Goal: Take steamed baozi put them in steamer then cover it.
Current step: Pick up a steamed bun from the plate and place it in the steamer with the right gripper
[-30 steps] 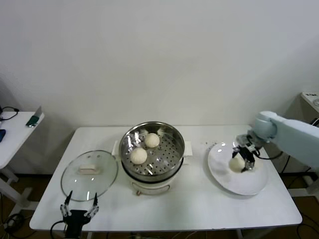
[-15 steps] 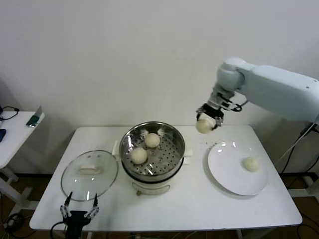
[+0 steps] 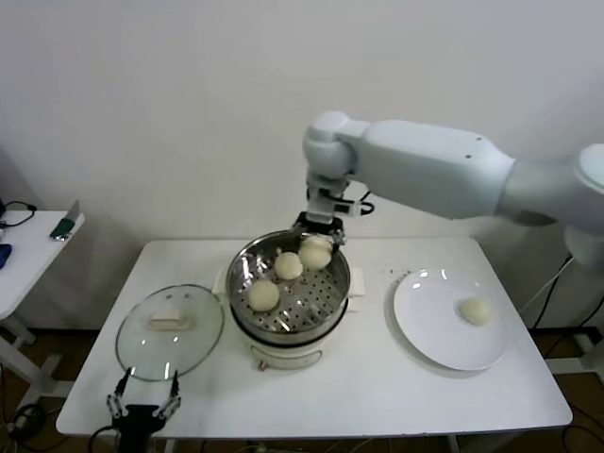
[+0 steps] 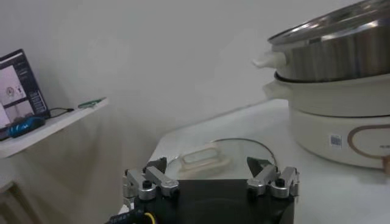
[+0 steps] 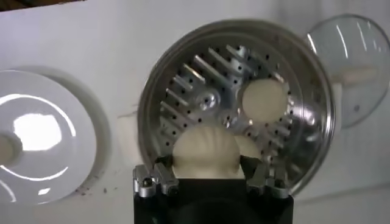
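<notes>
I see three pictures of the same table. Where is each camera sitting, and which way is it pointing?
Head view: high on the robot, looking forward and down at the table; shows the right gripper holding a baozi over the steamer, and the left gripper.
Left wrist view: low at the table's near edge, looking across the cover toward the steamer; its open fingers show.
Right wrist view: above the steamer, looking down past its gripper.
All three share the steamer and cover.

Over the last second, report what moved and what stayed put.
The right gripper lifted one baozi off the white plate and carried it left, over the steamer's far rim, still gripped. Unchanged: two buns in the steamer, one on the plate, cover on the table, left gripper parked and open.
</notes>
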